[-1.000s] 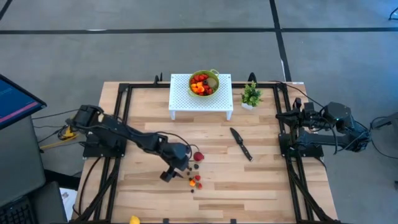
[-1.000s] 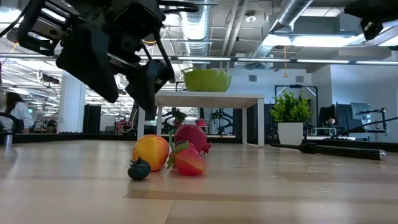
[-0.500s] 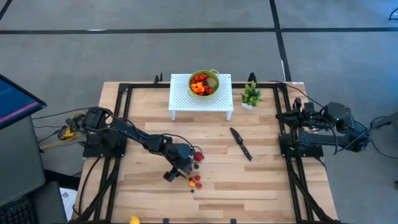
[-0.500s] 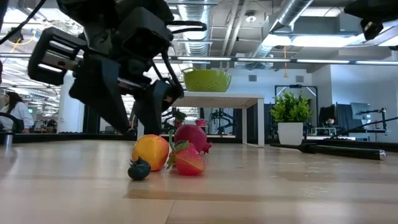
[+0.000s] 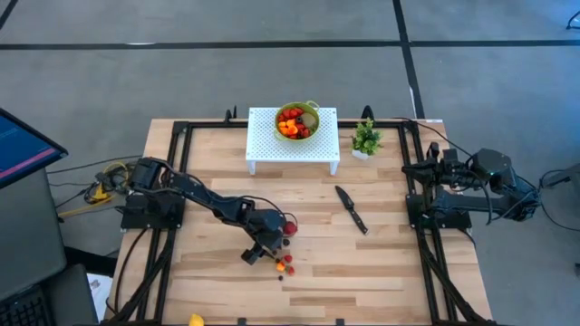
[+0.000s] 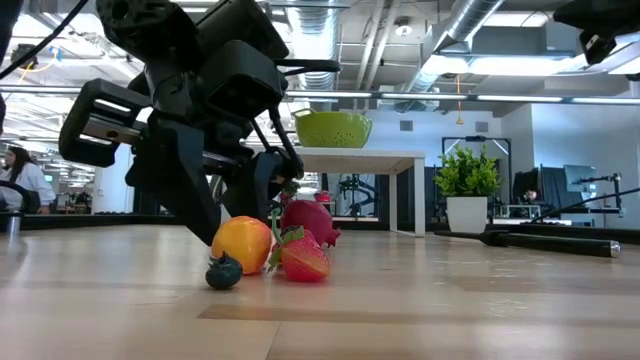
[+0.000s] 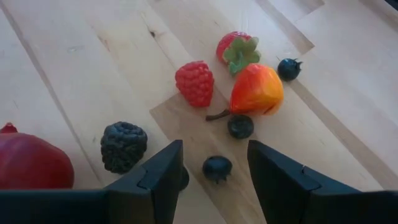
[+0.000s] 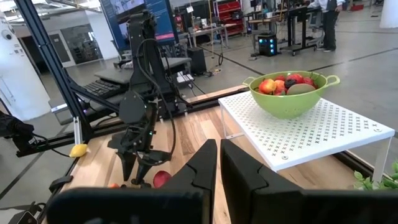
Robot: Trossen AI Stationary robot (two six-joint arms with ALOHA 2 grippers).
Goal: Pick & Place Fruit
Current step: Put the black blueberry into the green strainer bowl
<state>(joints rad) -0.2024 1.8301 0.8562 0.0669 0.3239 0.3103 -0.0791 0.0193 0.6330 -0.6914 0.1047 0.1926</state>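
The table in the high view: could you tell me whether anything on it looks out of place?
Yes. A yellow fruit sits alone at the table's near edge, far from the fruit cluster under the left gripper. A black knife also lies loose mid-table. The bowl sits squarely on its white stand.

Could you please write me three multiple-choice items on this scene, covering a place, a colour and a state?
1. Where does the green bowl stand?
A. on the white stand
B. on the floor
C. beside the knife

2. What colour is the potted plant's pot?
A. red
B. white
C. black

3. How is the left pincer?
A. shut on a strawberry
B. out of view
C. open over a small dark berry

Answers: 1 A, the bowl sits on the perforated stand; 2 B, the low view shows a white pot; 3 C, the left wrist view shows the berry between parted fingers.
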